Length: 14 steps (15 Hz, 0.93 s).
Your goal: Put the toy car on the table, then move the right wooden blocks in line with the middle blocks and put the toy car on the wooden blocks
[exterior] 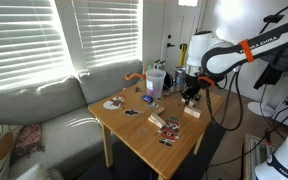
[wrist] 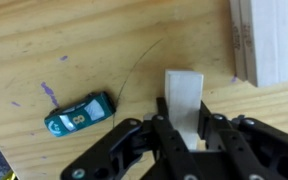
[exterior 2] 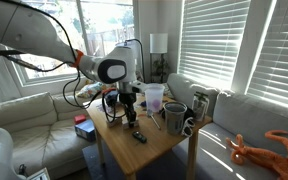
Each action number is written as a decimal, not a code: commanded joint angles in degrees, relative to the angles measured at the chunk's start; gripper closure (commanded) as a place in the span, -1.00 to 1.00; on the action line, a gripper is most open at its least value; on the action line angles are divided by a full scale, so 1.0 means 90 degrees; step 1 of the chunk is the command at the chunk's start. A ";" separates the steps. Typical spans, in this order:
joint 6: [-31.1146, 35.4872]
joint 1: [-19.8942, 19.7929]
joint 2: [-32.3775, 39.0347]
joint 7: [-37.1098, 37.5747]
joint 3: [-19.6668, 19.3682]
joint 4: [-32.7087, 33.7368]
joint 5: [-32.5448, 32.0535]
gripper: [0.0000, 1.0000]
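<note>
In the wrist view my gripper (wrist: 184, 120) is shut on a pale wooden block (wrist: 183, 92) and holds it upright just over the light-wood table (wrist: 44, 40). The toy car (wrist: 79, 113), small, teal and dark with a number on its roof, lies on the table just left of the jaws. Another pale wooden block (wrist: 262, 40) lies at the upper right. In both exterior views the gripper (exterior: 190, 94) (exterior 2: 128, 112) hangs low over the table (exterior: 134, 138) (exterior 2: 164, 148). A pale block (exterior: 192, 111) lies near it.
A flat red, black and white figure lies on the table's near part. Cups (exterior: 156, 82) (exterior 2: 154, 97) and a dark mug (exterior 2: 174, 117) stand beside the gripper. A grey sofa (exterior: 34, 105) borders the table. An orange toy (exterior 2: 259, 150) lies on the sofa.
</note>
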 commanded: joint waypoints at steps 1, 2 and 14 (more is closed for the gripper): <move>0.0305 0.0106 -0.0681 -0.0409 0.0044 -0.0722 0.0008 0.85; 0.0386 0.0130 -0.0811 -0.0530 0.0033 -0.0863 0.0079 0.85; 0.1267 0.0091 -0.1585 -0.1258 -0.0213 -0.1603 0.0309 -0.48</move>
